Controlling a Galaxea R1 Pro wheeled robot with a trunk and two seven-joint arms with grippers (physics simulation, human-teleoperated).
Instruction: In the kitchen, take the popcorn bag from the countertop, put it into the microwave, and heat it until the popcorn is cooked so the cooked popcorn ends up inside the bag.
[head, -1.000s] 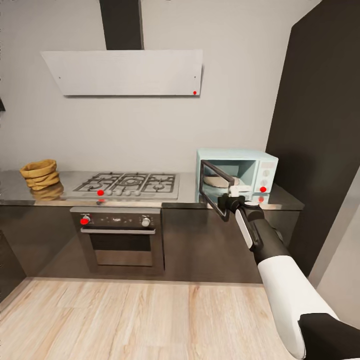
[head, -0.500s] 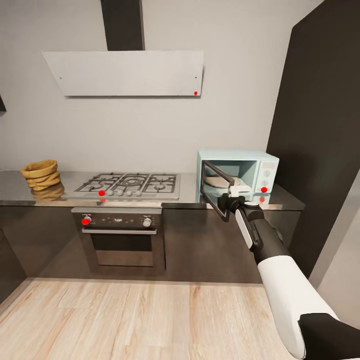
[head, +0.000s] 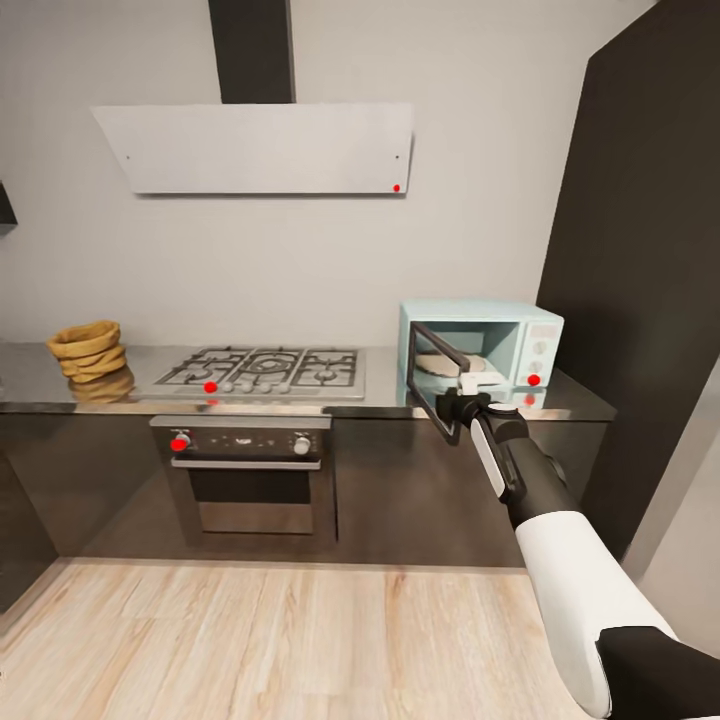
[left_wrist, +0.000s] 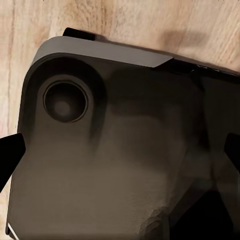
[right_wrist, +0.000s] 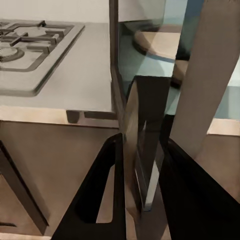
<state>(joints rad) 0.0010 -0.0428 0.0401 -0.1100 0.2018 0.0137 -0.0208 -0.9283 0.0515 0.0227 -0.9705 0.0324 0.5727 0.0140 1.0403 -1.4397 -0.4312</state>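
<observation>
Popcorn bag (head: 90, 350) sits at the far left of the bench (head: 380, 385), left of the gas hob (head: 262, 368) and well apart from the microwave (head: 482, 347). Door-opening appears to be the step in hand: the right tool (head: 462, 385) has its fingers narrowed around the edge of the microwave door (head: 432, 383), which stands swung out. Inside, a round turntable (right_wrist: 160, 45) lies bare. Next, I judge, release the door and fetch the bag. The left tool's state I cannot tell.
</observation>
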